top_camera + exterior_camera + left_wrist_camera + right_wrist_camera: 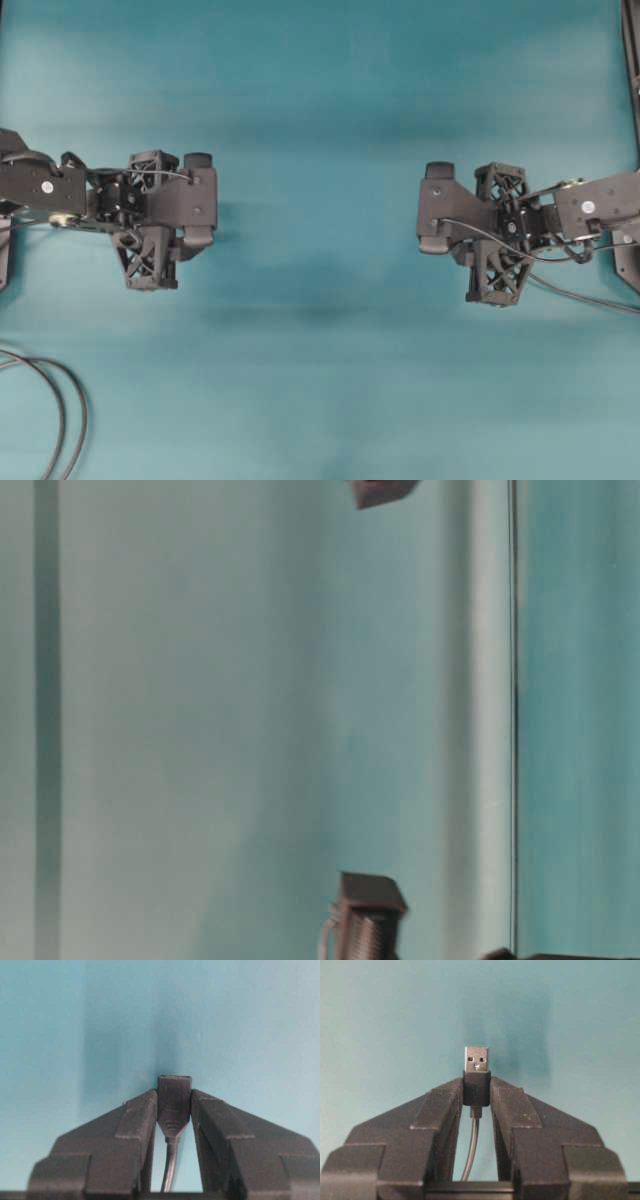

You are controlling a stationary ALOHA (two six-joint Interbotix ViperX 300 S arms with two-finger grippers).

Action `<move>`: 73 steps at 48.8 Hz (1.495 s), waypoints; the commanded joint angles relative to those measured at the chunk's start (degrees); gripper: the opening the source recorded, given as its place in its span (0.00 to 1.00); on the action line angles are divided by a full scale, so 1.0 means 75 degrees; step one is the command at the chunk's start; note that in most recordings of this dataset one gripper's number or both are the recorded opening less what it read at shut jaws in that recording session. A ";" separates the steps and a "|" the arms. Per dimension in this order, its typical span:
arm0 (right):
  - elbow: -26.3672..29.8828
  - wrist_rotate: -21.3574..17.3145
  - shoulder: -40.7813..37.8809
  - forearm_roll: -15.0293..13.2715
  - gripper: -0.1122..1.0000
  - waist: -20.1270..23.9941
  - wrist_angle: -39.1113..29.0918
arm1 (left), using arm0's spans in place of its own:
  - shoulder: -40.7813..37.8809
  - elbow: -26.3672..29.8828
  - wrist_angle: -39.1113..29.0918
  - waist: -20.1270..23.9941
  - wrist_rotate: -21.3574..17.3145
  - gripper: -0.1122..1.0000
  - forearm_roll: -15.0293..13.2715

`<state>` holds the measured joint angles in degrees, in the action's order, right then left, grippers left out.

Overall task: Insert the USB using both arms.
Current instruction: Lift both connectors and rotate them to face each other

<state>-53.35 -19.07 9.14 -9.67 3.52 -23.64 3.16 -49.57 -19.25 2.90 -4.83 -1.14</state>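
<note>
In the right wrist view the USB [477,1059] shows its silvery metal tip pointing away from the camera. My right gripper [477,1091] is shut on its short dark housing, and its thin cable [471,1150] runs back between the fingers. In the left wrist view my left gripper [174,1106] is shut on the other cable's all-black blunt socket end [174,1095]. Seen from overhead, the left gripper [205,200] and the right gripper [428,207] face each other across a wide gap of teal table. Both plugs are hidden under the grippers there.
A looped dark cable [60,420] lies at the table's front left corner. A thin cable [590,298] trails off to the right from the right arm. The table-level view shows only blurred dark parts at its top [385,490] and bottom [368,920].
</note>
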 commanded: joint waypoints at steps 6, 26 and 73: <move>0.0492 0.0000 0.0633 -0.0574 0.28 0.0000 -0.0832 | 0.0422 0.0879 -0.1195 -0.0035 0.0164 0.24 -0.0188; 0.1020 -0.0012 0.1512 -0.1723 0.28 0.0000 -0.1629 | 0.1430 0.1383 -0.1758 0.0457 0.0223 0.24 -0.2672; 0.1102 -0.0105 0.2602 -0.6773 0.28 0.1957 -0.4945 | -0.0727 0.2543 -0.7102 0.3480 -0.5250 0.24 -1.0418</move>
<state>-46.58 -19.60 29.44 -57.57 16.17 -58.54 -1.76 -33.93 -71.46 28.56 -43.15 -78.40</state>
